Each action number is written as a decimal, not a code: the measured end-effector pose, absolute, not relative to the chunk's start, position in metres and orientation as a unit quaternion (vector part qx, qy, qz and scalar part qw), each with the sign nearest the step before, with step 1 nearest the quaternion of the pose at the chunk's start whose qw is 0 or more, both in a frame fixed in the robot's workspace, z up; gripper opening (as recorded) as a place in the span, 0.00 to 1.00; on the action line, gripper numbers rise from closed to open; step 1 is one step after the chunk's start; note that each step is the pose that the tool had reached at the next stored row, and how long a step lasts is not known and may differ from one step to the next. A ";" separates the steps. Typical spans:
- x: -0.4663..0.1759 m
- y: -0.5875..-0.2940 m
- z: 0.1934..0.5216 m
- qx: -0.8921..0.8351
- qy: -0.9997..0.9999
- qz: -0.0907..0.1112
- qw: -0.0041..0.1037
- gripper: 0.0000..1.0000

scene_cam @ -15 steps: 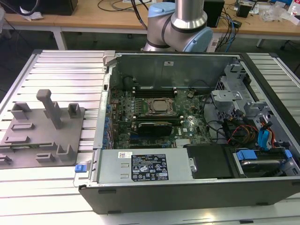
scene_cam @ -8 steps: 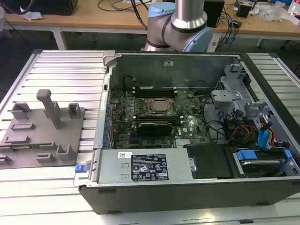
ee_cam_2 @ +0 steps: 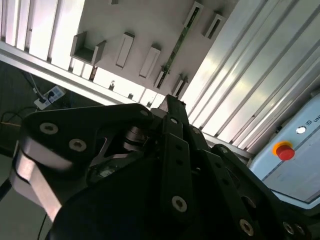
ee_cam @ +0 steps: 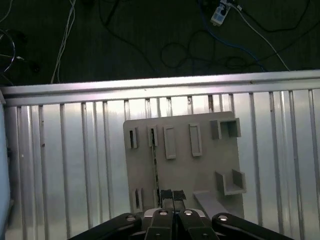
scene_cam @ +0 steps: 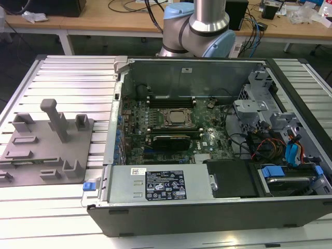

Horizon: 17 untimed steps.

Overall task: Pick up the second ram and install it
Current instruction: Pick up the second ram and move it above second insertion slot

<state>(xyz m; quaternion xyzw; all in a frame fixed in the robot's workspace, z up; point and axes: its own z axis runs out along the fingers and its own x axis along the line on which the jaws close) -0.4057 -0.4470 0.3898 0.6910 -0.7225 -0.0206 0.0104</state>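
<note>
The second ram is a thin green stick standing on edge in a slot of the grey fixture plate [ee_cam: 200, 170]. It shows in both wrist views [ee_cam: 154, 170] [ee_cam_2: 176, 45]. My gripper [ee_cam: 172, 195] hangs well above the plate, a little to one side of the stick. Its black fingertips [ee_cam: 165, 194] are pressed together and shut on nothing. The second wrist view looks past the gripper's dark body [ee_cam_2: 175, 165] at the same plate [ee_cam_2: 145, 25]. In the exterior view the plate [scene_cam: 52, 155] lies on the ribbed table at that view's left, beside the open computer case [scene_cam: 207, 202].
Inside the case lie the motherboard's black memory slots [scene_cam: 171, 97] and the silver processor socket [scene_cam: 175, 118], with cables and drive bays [scene_cam: 280, 150] toward the exterior view's right. The plate carries a tall grey post [scene_cam: 56, 119] and several holders. The arm's base [scene_cam: 199, 28] stands behind the case.
</note>
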 end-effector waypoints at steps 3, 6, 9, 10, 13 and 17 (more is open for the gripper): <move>-0.406 -0.447 0.390 0.700 -0.714 -0.020 0.011 0.11; -0.406 -0.447 0.390 0.700 -0.713 -0.020 0.011 0.11; -0.406 -0.447 0.390 0.700 -0.713 -0.020 0.011 0.17; -0.406 -0.447 0.390 0.700 -0.713 -0.020 0.011 0.17; -0.406 -0.447 0.390 0.700 -0.713 -0.020 0.011 0.30; -0.406 -0.447 0.388 0.700 -0.713 -0.020 0.011 0.30</move>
